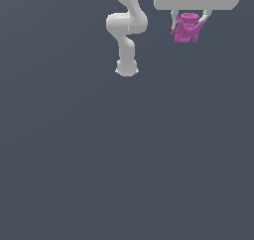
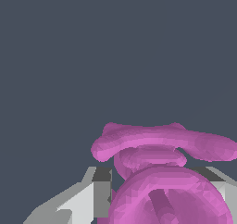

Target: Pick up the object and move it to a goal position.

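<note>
Clearly, the jaws of the gripper (image 1: pixel 189 30) are clenched on the object (image 1: pixel 187 29), a magenta-pink lumpy figurine with a round centre and small nubs. In the exterior view the two thin white fingers (image 1: pixel 174 22) are seen slanting in from the wide white hand body and pressing on the figurine from either side, so the jaws stand wide apart, with the broad figurine between them. The object is gripped near its upper part, and its lower lobes are left hanging below the fingertips.

In the wrist view the object (image 2: pixel 159 146) is seen very close, with a round bulge nearest the camera and a broad curved lobe beyond it. A grey-white finger (image 2: pixel 92 195) is seen on one side of the bulge and a second finger on the other, both touching or just beside the pink surface.

The held object is placed near the top of the exterior view, toward the exterior view's right, just beside the arm's white links (image 1: pixel 126 30). The plain dark grey-blue surface (image 1: pixel 124 159) is spread wide and flat across the rest of that view, and no edge of it can be made out. Whether the object is lifted off that surface cannot be told.
</note>
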You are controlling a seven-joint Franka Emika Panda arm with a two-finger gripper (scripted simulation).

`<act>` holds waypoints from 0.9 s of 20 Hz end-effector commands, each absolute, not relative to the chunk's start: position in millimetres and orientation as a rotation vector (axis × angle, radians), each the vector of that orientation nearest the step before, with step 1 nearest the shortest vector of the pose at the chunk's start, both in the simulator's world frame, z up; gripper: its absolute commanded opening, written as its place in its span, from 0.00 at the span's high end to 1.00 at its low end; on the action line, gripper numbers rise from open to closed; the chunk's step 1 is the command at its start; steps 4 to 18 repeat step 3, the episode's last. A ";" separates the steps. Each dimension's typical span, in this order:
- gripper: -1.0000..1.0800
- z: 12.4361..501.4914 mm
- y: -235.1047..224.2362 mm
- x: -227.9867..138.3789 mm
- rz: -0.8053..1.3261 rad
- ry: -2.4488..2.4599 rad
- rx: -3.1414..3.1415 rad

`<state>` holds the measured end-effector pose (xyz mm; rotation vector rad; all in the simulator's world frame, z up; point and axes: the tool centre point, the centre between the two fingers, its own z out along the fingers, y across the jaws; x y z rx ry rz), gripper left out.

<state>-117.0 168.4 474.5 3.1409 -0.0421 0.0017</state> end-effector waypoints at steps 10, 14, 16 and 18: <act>1.00 480.1 171.6 -119.0 0.000 -0.044 3.141; 1.00 480.1 171.6 -119.0 0.000 -0.044 3.141; 1.00 480.1 171.6 -119.0 0.000 -0.044 3.141; 1.00 480.1 171.6 -119.0 0.000 -0.044 3.141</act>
